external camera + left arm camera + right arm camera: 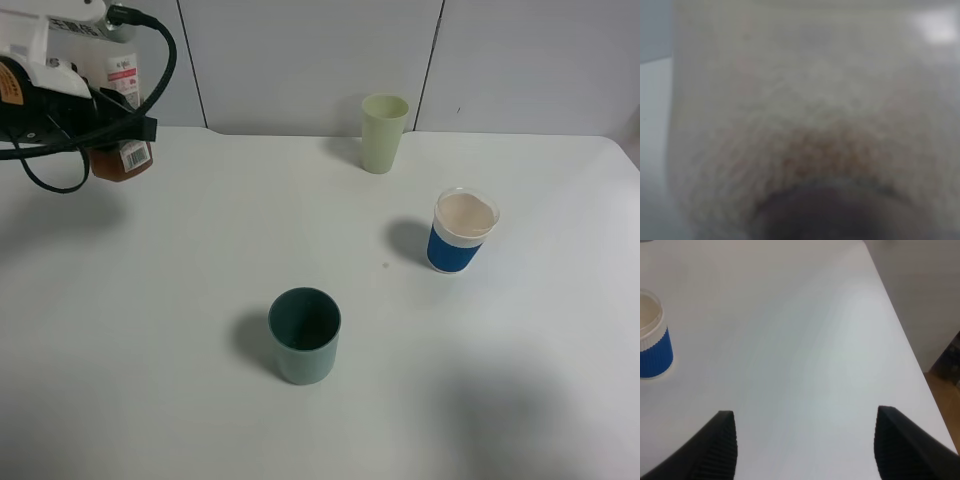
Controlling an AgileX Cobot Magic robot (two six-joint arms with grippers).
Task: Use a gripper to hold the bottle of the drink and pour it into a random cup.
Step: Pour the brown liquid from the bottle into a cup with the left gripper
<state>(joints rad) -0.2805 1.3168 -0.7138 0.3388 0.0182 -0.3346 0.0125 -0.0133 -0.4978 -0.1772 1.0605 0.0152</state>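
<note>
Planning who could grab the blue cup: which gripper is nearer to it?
Right. The right gripper hangs open over the table with the blue cup close in its wrist view; the left gripper is far across the table, holding the bottle.

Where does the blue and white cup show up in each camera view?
Exterior high: the blue and white cup stands right of centre on the table.
Left wrist: not in it; a blurred bottle fills the picture.
Right wrist: the cup sits beyond the open hand, cut by the frame.
Shared landmark: the white table.
</note>
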